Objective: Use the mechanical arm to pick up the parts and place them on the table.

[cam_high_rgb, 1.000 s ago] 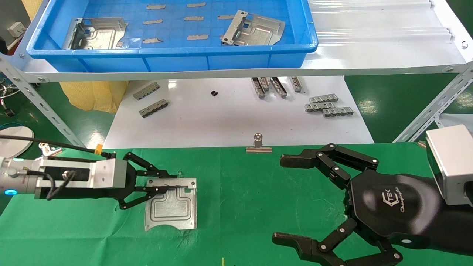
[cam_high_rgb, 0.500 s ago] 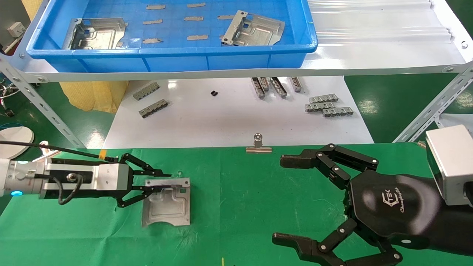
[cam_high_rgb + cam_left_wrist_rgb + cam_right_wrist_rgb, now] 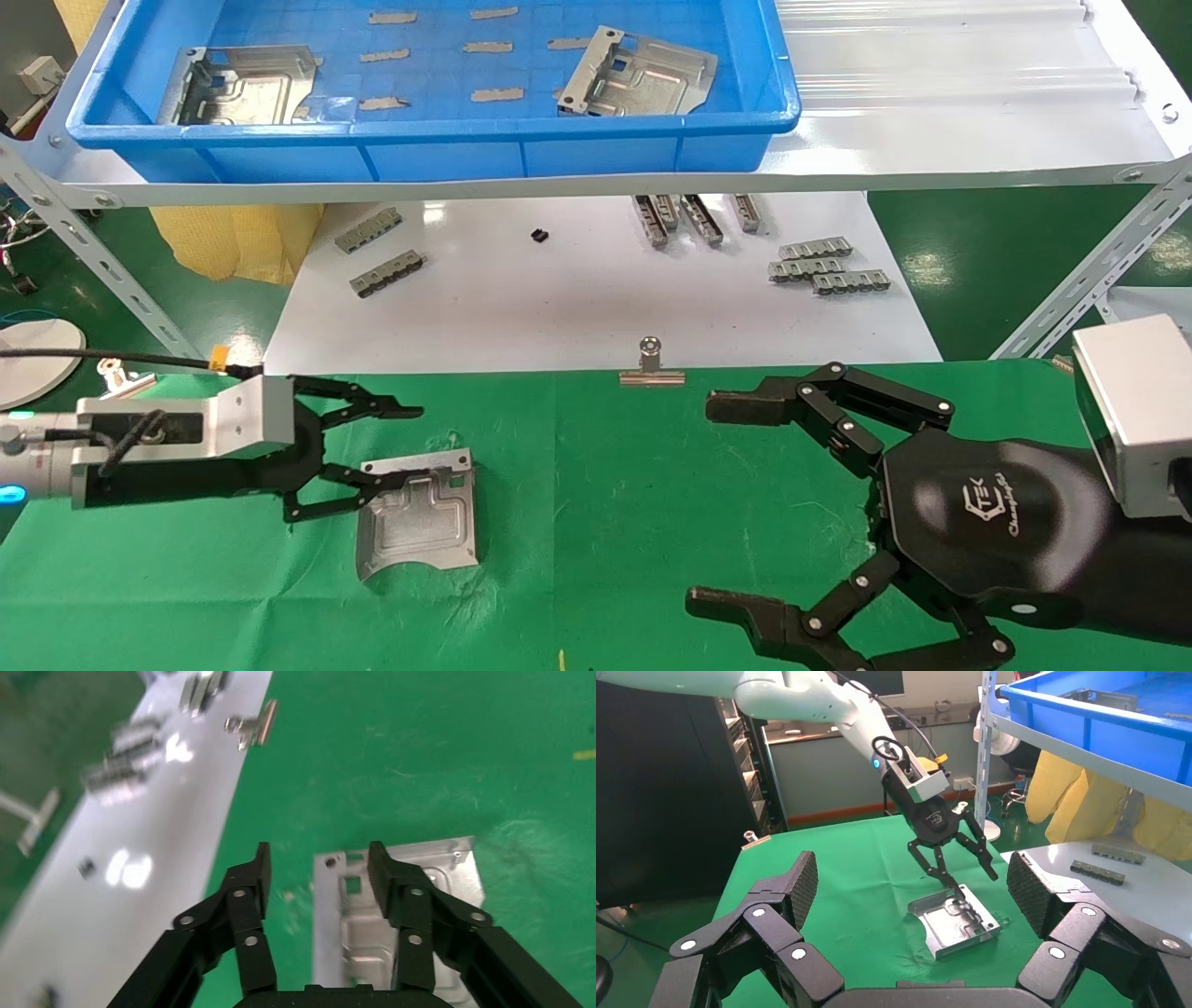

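At the 9 o'clock side of the head view, the left end effector [image 3: 396,445] is held low over the green-clothed counter [image 3: 596,485], its black link fingers partly open. One finger [image 3: 363,483] is seen lying over the near corner of a silvery stamped part [image 3: 416,517]; whether it touches the metal cannot be told. The part rests on the cloth beside the end effector, its curved notch turned toward 7 o'clock and nothing gripping it. At 12 o'clock, a blue tray [image 3: 438,149] is seen on a raised shelf, with two more parts inside: one [image 3: 237,86] toward 11 o'clock, one [image 3: 638,75] toward 1 o'clock. A silver binder clip [image 3: 652,365] is clamped on the counter's far edge at centre. Toward 4 o'clock, the right end effector [image 3: 712,503] is held over the cloth, fingers spread wide and empty.
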Controlling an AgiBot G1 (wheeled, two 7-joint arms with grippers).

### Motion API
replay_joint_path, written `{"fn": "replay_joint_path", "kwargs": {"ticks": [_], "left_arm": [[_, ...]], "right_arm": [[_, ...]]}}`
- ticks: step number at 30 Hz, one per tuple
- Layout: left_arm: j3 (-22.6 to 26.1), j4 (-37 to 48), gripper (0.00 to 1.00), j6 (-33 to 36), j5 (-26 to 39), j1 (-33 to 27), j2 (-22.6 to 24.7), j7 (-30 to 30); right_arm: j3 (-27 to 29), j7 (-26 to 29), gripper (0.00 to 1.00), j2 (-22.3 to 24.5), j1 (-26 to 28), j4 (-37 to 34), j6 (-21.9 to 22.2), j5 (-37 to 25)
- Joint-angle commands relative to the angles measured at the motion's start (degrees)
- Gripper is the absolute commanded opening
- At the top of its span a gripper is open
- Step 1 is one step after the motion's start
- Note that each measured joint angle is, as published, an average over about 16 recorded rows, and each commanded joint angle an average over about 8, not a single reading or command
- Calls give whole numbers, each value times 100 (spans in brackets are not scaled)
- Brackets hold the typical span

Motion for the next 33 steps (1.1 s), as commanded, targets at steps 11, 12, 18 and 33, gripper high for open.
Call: {"fn": "replay_joint_path", "kwargs": {"ticks": [11, 12, 18, 33], "left_arm": [[-65, 98, 100, 19, -95, 83, -39, -273], [-79, 54, 100, 17, -105, 98, -49, -295], [-284, -484, 100, -16, -266, 340, -198, -706], [-991, -2342, 100, -132, -819, 1171, -709, -2121]], "right_arm": [[-1, 0, 100, 0, -1, -1, 1, 0], [-1, 0, 100, 0, -1, -1, 1, 0], [-1, -1, 100, 0, -1, -2, 1, 1], [-2, -1, 100, 0, 0, -2, 1, 1]]}}
